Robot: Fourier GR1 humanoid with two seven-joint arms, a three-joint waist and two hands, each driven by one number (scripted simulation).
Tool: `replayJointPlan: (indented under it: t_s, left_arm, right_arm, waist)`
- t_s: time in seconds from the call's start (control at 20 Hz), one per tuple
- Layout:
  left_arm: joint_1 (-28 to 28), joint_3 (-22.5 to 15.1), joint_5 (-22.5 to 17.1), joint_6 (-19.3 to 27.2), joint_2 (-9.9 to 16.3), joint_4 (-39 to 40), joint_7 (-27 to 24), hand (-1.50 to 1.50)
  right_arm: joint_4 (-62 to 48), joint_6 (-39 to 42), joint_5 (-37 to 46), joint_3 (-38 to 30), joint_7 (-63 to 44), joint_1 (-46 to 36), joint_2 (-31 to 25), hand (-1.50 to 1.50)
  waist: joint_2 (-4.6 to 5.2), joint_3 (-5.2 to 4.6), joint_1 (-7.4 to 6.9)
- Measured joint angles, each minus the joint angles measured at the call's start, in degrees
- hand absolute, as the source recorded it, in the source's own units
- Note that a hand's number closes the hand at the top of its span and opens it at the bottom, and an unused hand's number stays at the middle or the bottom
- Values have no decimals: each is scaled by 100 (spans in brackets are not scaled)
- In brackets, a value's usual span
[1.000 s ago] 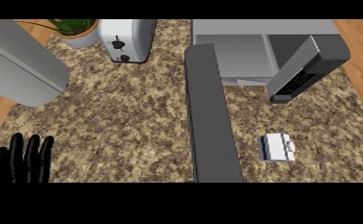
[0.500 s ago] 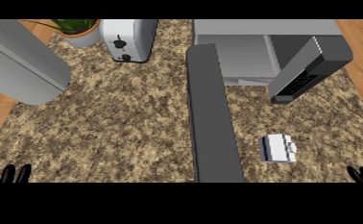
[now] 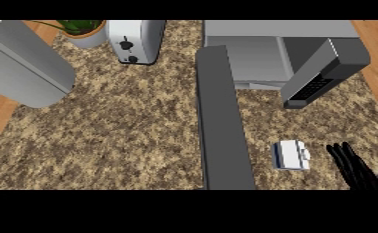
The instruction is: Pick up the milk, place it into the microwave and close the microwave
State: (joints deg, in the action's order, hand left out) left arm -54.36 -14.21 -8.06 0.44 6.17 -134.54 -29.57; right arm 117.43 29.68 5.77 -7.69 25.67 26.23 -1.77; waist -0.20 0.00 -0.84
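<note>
The milk (image 3: 291, 155) is a small white carton on the speckled counter at the lower right. My right hand (image 3: 353, 166) comes in from the lower right corner, its black fingers straight and pointing up, a short way right of the carton and not touching it. The microwave (image 3: 277, 52) stands at the back right with its door (image 3: 322, 74) swung open toward the front. My left hand does not show.
The microwave's door, a long dark grey bar (image 3: 223, 122), runs down the counter's middle, just left of the milk. A toaster (image 3: 135, 40) and a potted plant (image 3: 83, 31) stand at the back. A large grey cylinder (image 3: 31, 70) lies at the left.
The left hand has dropped out of the lower left corner. The right hand has risen into view at the lower right, beside the milk.
</note>
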Motion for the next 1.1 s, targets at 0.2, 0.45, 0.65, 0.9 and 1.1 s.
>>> replayJointPlan:
  t_s: [0.2, 0.45, 0.65, 0.9, 1.1]
  left_arm:
    - [-237, 131, -97, -204, 55, 185, -366, -150]
    - [-497, 334, -249, -402, 106, 230, -678, -150]
    - [-579, 418, -297, -495, 130, 221, -777, -150]
    - [-727, 380, -265, -615, 112, 261, -908, -150]
    - [-736, 483, -335, -720, 89, 435, -1062, -150]
  right_arm:
    - [-824, -252, 487, -32, 401, -414, -21, -150]
    - [-1368, -544, 750, -114, 431, -938, -33, -150]
    - [-2143, -830, 961, -337, 741, -1331, -147, -150]
    - [-3293, -1132, 1165, -561, 1212, -1905, -332, -150]
    - [-3877, -1185, 1290, -551, 1565, -2089, -462, -150]
  waist:
    - [2, 1, -14]
    - [7, 2, -6]
    - [12, 2, -1]
    - [17, 5, -13]
    - [15, 4, 1]
